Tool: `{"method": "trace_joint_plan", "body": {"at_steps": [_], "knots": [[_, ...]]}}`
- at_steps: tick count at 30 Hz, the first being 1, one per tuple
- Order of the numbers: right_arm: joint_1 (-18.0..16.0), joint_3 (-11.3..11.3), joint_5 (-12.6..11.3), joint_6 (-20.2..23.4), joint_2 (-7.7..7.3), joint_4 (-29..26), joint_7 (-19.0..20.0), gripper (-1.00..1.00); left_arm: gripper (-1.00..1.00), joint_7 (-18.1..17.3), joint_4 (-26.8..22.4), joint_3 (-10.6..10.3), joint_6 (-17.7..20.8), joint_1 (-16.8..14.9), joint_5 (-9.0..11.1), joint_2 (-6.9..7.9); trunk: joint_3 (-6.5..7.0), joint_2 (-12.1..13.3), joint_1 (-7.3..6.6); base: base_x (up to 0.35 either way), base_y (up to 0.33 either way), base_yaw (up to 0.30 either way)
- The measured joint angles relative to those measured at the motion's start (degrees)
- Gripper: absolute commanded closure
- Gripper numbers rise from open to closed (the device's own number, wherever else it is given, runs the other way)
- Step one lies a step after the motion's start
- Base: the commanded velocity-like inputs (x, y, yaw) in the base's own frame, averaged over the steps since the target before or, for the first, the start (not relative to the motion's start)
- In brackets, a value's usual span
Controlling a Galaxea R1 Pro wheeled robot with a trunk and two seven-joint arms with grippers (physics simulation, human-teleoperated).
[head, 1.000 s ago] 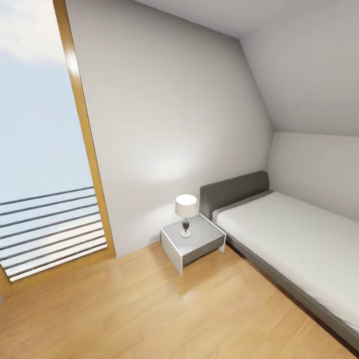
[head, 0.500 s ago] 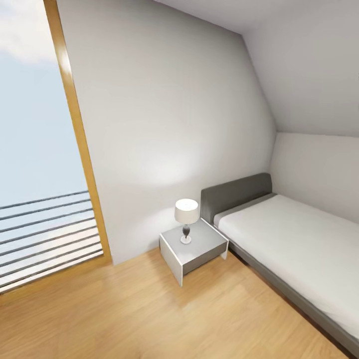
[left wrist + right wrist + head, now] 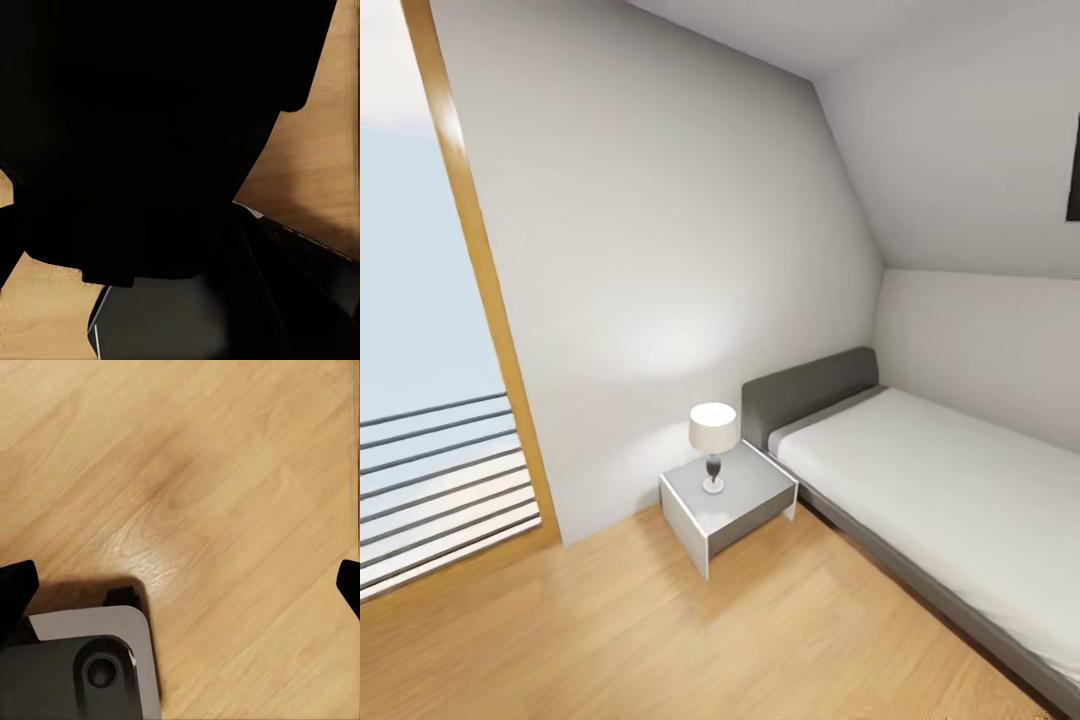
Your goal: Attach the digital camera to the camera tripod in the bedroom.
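Floorboards (image 3: 660,640) of light wood are spreading across the near part of the head view, running up to the walls of the bedroom (image 3: 660,250). Beyond them, a small grey nightstand (image 3: 745,495) is standing against the white wall, just beside the head end of the bed (image 3: 940,500). A little lamp (image 3: 712,445) with a white shade and a dark base is sitting on the nightstand's top. The bed is stretching away to the right with a pale mattress, a grey frame and a grey headboard (image 3: 810,390) touching the wall. To the left, a tall glazed opening with a wooden frame (image 3: 480,270) is showing sky and horizontal railing bars (image 3: 430,480). A sloped ceiling is leaning in above the bed, with a dark patch at its right edge.

In the right wrist view, the right tool (image 3: 180,585) is hanging above the wood floor (image 3: 225,472) with its dark fingertips (image 3: 15,585) spread far apart at the picture's two sides; part of the robot's grey and black base (image 3: 90,667) is showing below.

In the left wrist view, a large black shape is lying close before the lens, with wood floor (image 3: 322,150) behind it; whether the left tool is spread or pressed together cannot be told. The camera and tripod are not to be placed from these pictures.
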Motion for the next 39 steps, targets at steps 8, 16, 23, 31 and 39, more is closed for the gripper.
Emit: {"method": "trace_joint_plan", "body": {"at_steps": [8,16,23,31,39], "knots": [[0.0,-0.1,0.0,-0.7,0.0,0.1,0.4,-1.0,1.0,0.0,0.0,0.0,0.0,0.0,0.0,0.0,0.01,0.0,0.0,0.0,0.0,-0.293],[0.1,-0.1,0.0,-0.6,-0.01,0.1,0.7,-1.0,1.0,0.0,0.0,0.0,0.0,0.0,0.0,0.0,0.01,0.0,0.0,0.0,0.0,-0.295],[0.5,-0.1,0.0,-0.6,-0.07,0.1,0.8,-1.0,1.0,0.0,0.0,0.0,0.0,0.0,0.1,0.02,0.01,0.0,0.0,0.0,0.0,-0.296],[0.6,-0.1,0.0,-0.6,-0.08,0.1,0.8,-1.0,1.0,0.0,-0.1,0.0,0.1,0.0,0.0,-0.02,0.01,0.0,0.0,0.0,0.0,-0.297],[0.6,-0.1,0.0,-0.5,-0.1,0.1,0.9,-1.0,1.0,0.0,-0.1,0.0,0.1,0.0,0.0,-0.07,0.01,0.0,0.0,0.0,0.0,-0.298]]}}
